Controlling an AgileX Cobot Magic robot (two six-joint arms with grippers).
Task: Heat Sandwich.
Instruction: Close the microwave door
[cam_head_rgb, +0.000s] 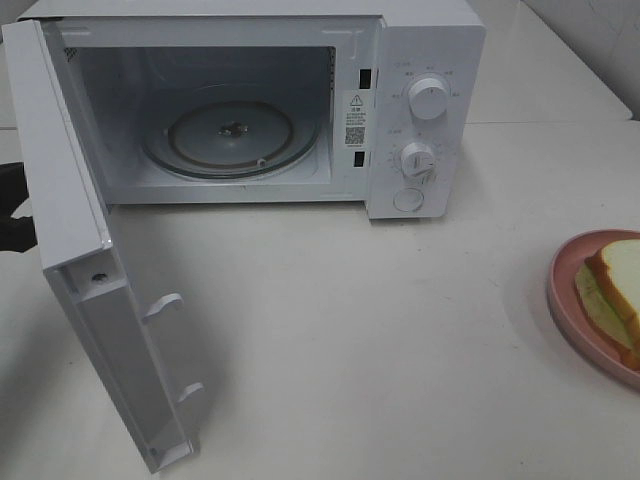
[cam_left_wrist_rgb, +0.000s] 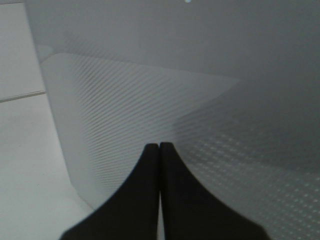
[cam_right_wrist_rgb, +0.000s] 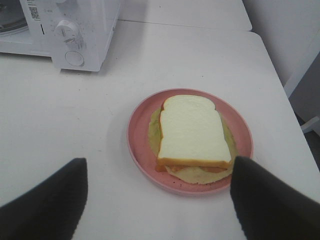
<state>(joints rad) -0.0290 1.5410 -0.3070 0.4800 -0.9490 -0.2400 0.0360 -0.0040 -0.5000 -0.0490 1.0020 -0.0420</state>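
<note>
The sandwich (cam_right_wrist_rgb: 192, 132) lay on a pink plate (cam_right_wrist_rgb: 137, 135) on the desk (cam_right_wrist_rgb: 65, 120), well to the right of the microwave (cam_head_rgb: 425, 110) and clear of it. The bread looked soft and light, likely to squash or shed its green filling, so the stiff plate rim seemed the safer hold. The right gripper (cam_right_wrist_rgb: 160, 197) hovered near the plate, fingers wide apart, holding nothing. The left gripper (cam_left_wrist_rgb: 159, 150) was pressed together, empty, close to the open door (cam_head_rgb: 95, 300). From above, the plate was cut off at the frame edge, and neither gripper showed clearly.
</note>
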